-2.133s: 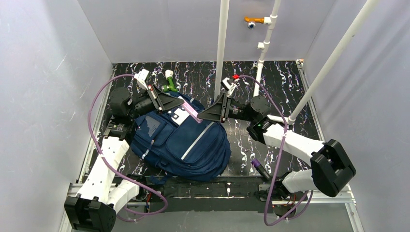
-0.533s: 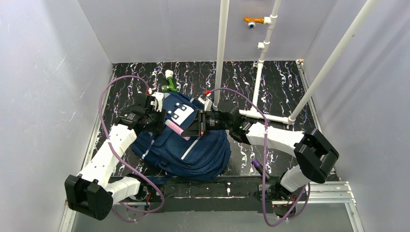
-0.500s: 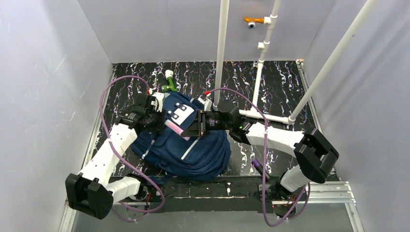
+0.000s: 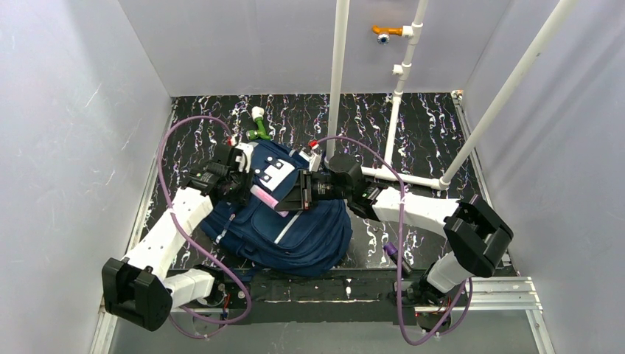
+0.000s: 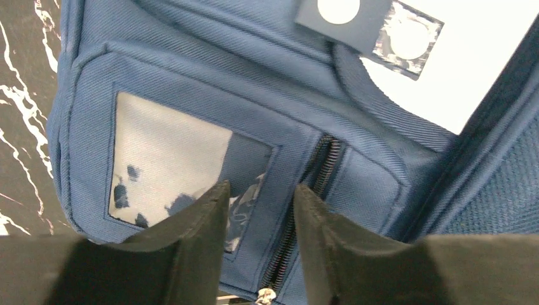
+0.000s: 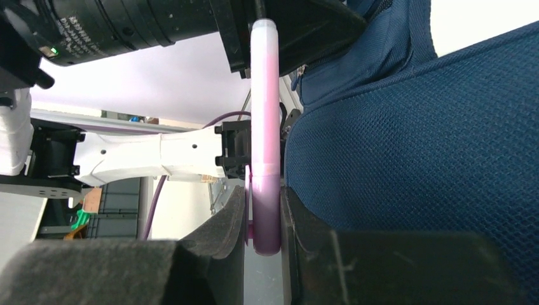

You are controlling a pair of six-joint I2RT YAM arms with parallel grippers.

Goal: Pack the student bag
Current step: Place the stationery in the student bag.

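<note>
On marbled table (image 4: 427, 125), navy student bag (image 4: 284, 221), clear pocket window (image 5: 171, 159), left pincer (image 5: 259, 192) apart, right pincer (image 6: 262, 198) clamped on pink marker (image 6: 265, 121).

White arm links (image 4: 158, 236), black joint housings (image 4: 133, 291), purple looping cables (image 4: 194, 118). Black wedge-shaped claw fingers (image 5: 191, 254). Green light (image 6: 54, 49) on one housing.

Cannot see the upper left corner of the student bag (image 4: 295, 228) from overhead; covered there by the left arm (image 4: 166, 228). Cannot make out the fingertips of the left gripper (image 4: 243, 186) or right gripper (image 4: 293, 198) there either, dark against dark. Too small to name: the green-and-white item (image 4: 256, 127) above the bag, and the purple item (image 4: 390, 253) at lower right, half behind a cable (image 4: 400, 240). In the left wrist view, only blurred dark blotches behind the clear window (image 5: 184, 162); zipper pull (image 5: 264, 296) clipped by the bottom edge. In the right wrist view, lower end of the pink tube (image 6: 265, 114) buried between the fingers (image 6: 222, 222).
</note>
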